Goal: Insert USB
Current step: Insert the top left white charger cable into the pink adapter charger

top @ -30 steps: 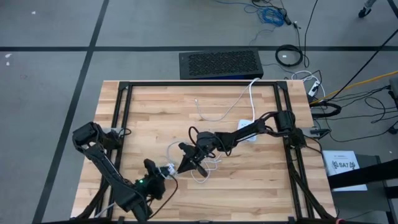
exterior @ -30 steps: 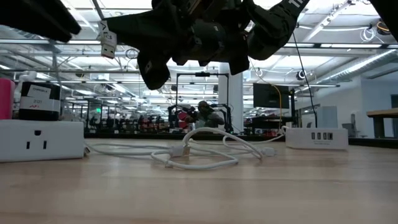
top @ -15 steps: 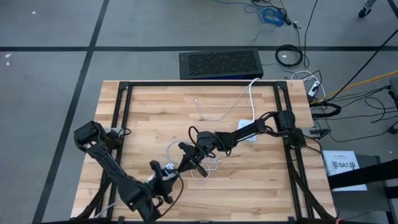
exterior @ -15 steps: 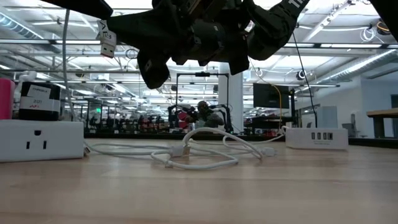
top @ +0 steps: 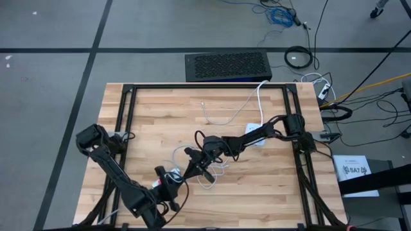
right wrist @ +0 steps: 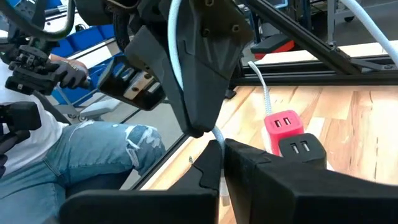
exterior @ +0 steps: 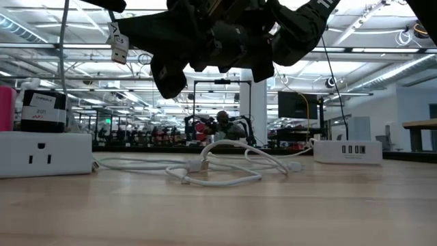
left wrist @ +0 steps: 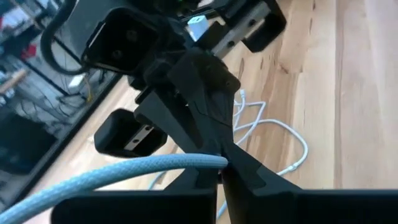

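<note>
A pale braided USB cable (left wrist: 124,171) is held well above the wooden table by both grippers, which meet tip to tip. My left gripper (left wrist: 222,171) (top: 172,177) is shut on it, coming from the table's left. My right gripper (right wrist: 222,144) (top: 190,171) is shut on it from the right. In the low view a white USB plug (exterior: 117,42) hangs high at the left, beside a strand of cable (exterior: 65,41). The rest of the white cable (top: 215,176) lies in slack loops on the table below the grippers. My left gripper pinches the braided cable (left wrist: 211,162) between its two fingers, right at my right gripper's fingertips. From the fingers the cable runs back along my left gripper, clear of the table. My right gripper pinches the same cable (right wrist: 216,134) between its two fingers, tip to tip with my left gripper. The cable climbs from there past my left gripper's body, clear of the table.
A white outlet block (exterior: 44,154) stands at the low view's left and a white USB hub (exterior: 345,152) at its right. A red hub (right wrist: 283,123) and a black hub (right wrist: 303,149) sit on the outlet block. A person in jeans (right wrist: 93,155) sits beyond the table.
My left gripper has moved toward the table's right, up to my right gripper's fingertips. A strand of cable has come into the low view at the left and shifted with it. The plug has stayed in place.
</note>
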Available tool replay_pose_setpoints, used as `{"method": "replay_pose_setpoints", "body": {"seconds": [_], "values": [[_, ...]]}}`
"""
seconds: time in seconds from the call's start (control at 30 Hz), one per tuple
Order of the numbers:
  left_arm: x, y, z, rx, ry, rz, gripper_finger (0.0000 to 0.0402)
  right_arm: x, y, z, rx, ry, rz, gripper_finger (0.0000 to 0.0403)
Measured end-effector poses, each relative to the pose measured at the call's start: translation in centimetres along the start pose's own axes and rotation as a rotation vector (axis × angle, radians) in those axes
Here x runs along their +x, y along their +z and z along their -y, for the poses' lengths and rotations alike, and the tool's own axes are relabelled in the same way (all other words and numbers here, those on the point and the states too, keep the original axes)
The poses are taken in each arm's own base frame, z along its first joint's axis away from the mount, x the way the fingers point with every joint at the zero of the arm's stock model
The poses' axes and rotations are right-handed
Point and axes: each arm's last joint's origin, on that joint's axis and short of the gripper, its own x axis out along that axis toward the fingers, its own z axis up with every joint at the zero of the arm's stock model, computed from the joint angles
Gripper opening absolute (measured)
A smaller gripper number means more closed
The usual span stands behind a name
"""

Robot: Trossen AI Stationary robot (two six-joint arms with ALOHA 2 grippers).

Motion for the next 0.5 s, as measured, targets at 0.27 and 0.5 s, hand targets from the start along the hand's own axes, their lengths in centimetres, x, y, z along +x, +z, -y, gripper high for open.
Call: {"method": "replay_pose_setpoints", "body": {"seconds": [0.27,0.5], "values": [[-0.7,0.2,-0.9,-0.211,0.061,0.073,0.0007,-0.3,0.7,0.2,0.031,-0.010,0.023,0.0008],[-0.8,-0.5,-1.3,-0.364,0.130,0.207,0.0007,-2.0,2.2,0.0,0.029,-0.178,-0.068,0.0061]]}}
